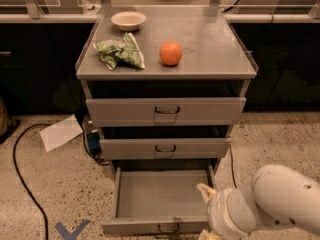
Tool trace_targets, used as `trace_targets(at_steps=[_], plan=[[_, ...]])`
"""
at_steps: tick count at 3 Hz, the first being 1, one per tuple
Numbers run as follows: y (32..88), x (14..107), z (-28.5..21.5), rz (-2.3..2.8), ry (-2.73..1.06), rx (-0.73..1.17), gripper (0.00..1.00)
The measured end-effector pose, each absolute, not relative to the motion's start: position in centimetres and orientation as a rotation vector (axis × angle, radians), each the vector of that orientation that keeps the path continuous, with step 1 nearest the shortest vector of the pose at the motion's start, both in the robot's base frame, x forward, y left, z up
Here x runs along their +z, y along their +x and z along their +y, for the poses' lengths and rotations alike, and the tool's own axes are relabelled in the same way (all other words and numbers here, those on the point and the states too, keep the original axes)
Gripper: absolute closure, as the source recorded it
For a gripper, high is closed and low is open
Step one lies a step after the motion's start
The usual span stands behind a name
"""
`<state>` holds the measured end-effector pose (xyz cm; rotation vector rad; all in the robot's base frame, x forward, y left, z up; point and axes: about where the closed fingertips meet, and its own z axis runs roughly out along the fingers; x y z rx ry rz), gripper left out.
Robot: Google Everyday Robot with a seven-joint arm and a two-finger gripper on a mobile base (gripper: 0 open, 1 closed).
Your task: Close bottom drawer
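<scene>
The bottom drawer point(161, 193) of the grey cabinet stands pulled far out and is an empty shallow tray. Its front panel point(150, 226) faces me at the frame's lower edge, with a small dark loop handle point(169, 228). My gripper point(204, 213) is at the drawer's front right corner, on the end of my white arm point(280, 204), which comes in from the lower right. One cream fingertip point(204, 191) sits over the drawer's right side and the other is at the bottom edge of the frame. The fingers are spread and hold nothing.
The middle drawer point(165, 148) and top drawer point(165, 111) are pushed in. On the cabinet top lie a bowl point(128, 20), a green bag point(120, 53) and an orange point(171, 53). On the floor to the left are a paper sheet point(61, 132), a black cable point(22, 179) and a blue tape mark point(72, 230).
</scene>
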<state>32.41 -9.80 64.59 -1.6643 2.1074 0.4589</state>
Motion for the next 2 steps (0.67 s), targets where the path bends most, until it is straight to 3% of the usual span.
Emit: trace_targets(at_steps=[2], plan=[[31.3,54.5,-7.7,2.046,-1.583,0.512,0.00]])
